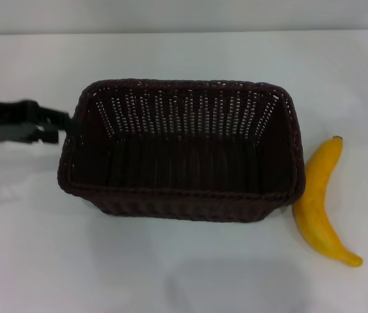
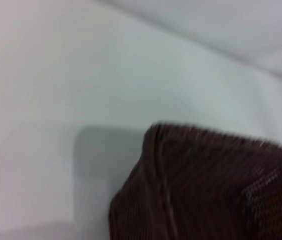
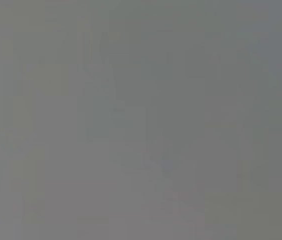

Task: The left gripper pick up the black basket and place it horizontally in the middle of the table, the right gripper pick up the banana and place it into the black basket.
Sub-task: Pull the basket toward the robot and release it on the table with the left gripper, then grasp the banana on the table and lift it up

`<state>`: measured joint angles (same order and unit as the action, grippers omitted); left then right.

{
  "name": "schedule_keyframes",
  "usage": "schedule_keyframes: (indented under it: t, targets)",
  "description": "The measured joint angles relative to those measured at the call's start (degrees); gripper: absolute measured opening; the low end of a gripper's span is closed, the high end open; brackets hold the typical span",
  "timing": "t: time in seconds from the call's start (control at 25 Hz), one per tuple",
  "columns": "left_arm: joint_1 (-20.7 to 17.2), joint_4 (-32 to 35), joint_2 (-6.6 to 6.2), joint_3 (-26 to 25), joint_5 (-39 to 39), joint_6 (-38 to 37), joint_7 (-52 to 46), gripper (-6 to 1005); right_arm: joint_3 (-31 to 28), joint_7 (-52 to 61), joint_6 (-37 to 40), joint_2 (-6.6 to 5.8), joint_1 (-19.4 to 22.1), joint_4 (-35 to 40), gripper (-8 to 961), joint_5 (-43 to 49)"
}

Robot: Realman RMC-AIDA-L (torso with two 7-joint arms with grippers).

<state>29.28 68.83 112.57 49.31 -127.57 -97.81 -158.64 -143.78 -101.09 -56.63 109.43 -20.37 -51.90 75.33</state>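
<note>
Left hand (image 1: 65,126) reaches in from the left.

left hand (image 1: 63,127): black, blurred, two slim dark fingers side by side
left arm body: flat dark grey-black block behind fingers
right hand: not visible

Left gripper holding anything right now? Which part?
The left gripper meets the dark woven wicker basket at its left short-side rim; whether it grips cannot be told. The yellow banana lies free.
</note>
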Motion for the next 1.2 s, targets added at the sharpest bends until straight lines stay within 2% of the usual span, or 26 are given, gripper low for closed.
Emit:
schedule_keyframes:
  t: [0.16,0.32,0.44,0.6,0.76,0.84,1.0,1.2]
  targets:
    - [0.1,-1.1,-1.14,-5.2,2.5,-0.7,2.8,586,0.0,0.5,-0.1,0.19,0.3,0.1,839,0.0]
    - [0.1,-1.3,-4.5,-6.9,4.6,-1.0,3.1,661,-0.2,1.0,-0.7,0.37,1.0,-0.1,839,-0.3]
    - [0.1,-1.2,-5.88,-10.5,7.4,-1.0,5.7,717,-0.3,1.4,-1.7,0.2,1.3,-0.2,839,-0.4]
    - [0.0,-1.5,-4.97,-18.4,11.0,0.0,13.0,815,-0.3,1.7,-2.5,-0.52,1.7,-0.2,839,-0.1]
    - [-1.0,-1.7,-2.38,-25.0,15.1,4.4,22.6,894,-0.5,3.0,-3.0,-2.24,2.7,-0.3,839,-0.1]
    - [-1.9,-1.8,-1.63,-25.9,17.2,7.5,28.0,894,-0.4,3.6,-3.2,-3.35,2.9,-0.3,839,0.1]
    - [-2.9,-3.9,-1.05,-26.1,20.3,13.0,32.1,894,-0.4,6.4,-3.8,-5.53,2.8,-0.3,839,3.0]
    - [-4.1,-10.1,-0.18,-26.3,29.1,15.7,41.4,894,-0.4,11.7,-8.8,-9.59,2.0,-0.5,839,8.6]
